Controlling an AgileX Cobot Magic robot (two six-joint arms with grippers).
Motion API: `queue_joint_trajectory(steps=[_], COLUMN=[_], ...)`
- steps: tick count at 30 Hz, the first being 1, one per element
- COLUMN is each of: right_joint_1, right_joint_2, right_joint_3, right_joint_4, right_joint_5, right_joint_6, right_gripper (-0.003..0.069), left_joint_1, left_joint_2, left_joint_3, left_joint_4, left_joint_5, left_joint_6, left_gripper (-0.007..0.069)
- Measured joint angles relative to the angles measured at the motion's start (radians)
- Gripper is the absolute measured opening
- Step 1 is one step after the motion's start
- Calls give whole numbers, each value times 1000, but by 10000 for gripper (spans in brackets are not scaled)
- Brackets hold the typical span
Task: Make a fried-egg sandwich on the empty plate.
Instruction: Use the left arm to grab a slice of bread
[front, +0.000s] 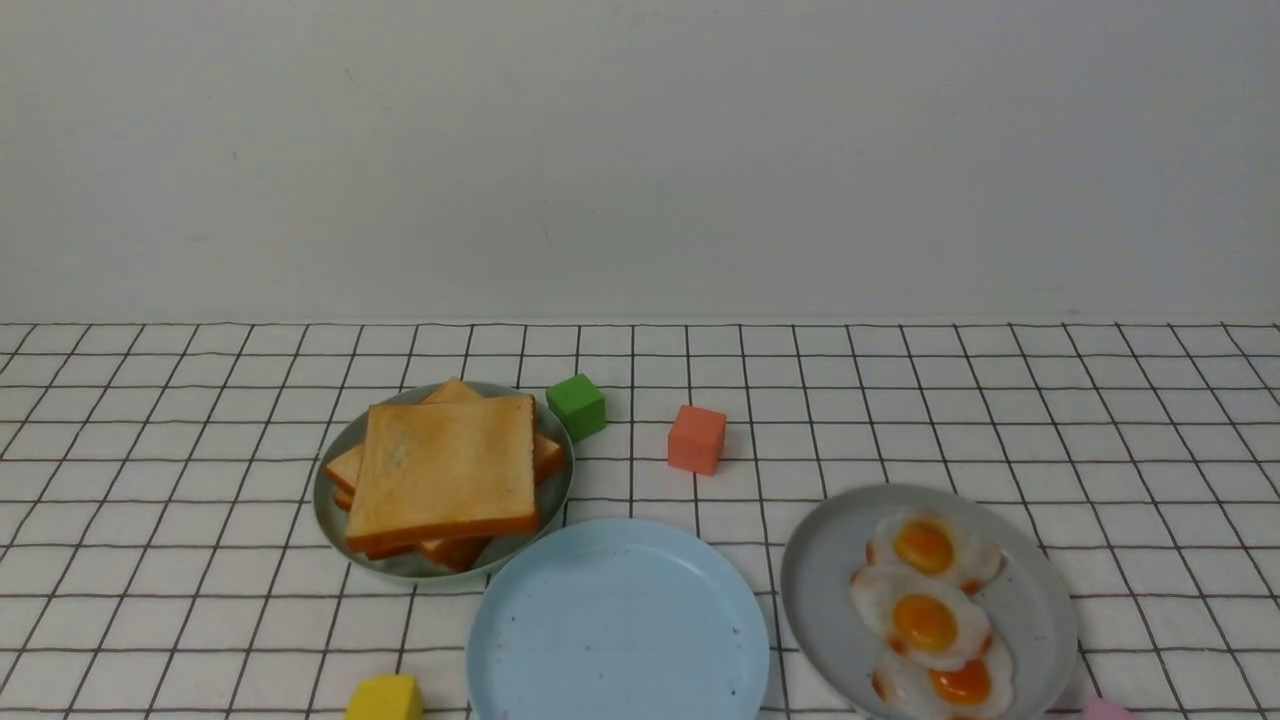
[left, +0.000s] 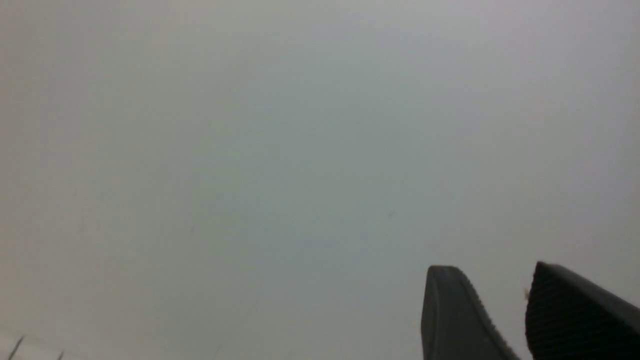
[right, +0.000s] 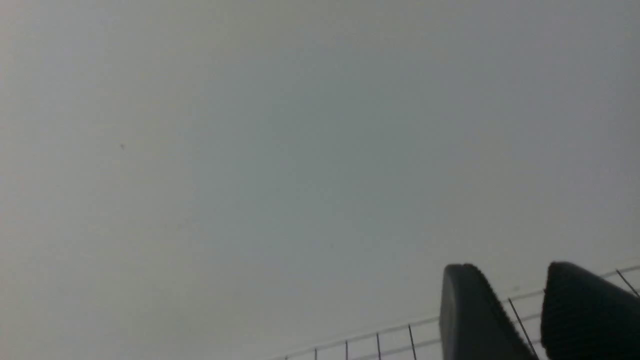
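Note:
In the front view, the round pale blue plate (front: 618, 625) lies near the table's front edge with nothing on it. To its back left, several golden toast slices (front: 445, 470) are stacked on a sage-green plate (front: 328, 520). To its right, three fried eggs (front: 925, 620) with orange yolks lie in a row on a pale grey plate (front: 820, 580). Neither arm appears in the front view. The left gripper (left: 494, 269) is open and holds nothing, with the plain wall behind it. The right gripper (right: 512, 267) is open too, empty, above the checked cloth.
A white cloth with a dark grid covers the table. A green cube (front: 577, 405) and an orange-red cube (front: 696, 438) stand behind the plates. A yellow cube (front: 385, 697) sits at the front edge left of the blue plate, and a pink cube (front: 1105, 710) at the front right.

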Motion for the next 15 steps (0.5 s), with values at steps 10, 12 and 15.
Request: queue_joint_trajectory(steps=[10,12,15], right_joint_1=[84,125,188], right_joint_2=[218,237,267], right_joint_3=[53,86,121], right_joint_4=[61,88,127], right_joint_5=[68,98,173], right_joint_6=[-35,-37,-38], right_gripper=[242,242,242], left_joint_1=[0,0,0], left_joint_2=[405,481,592], left_joint_3=[-78,-78,-85], left_joint_4=[196,195,154], left_joint_5=[309,294,284], left_joint_6=[28,2,-10], left_gripper=[238,238,238])
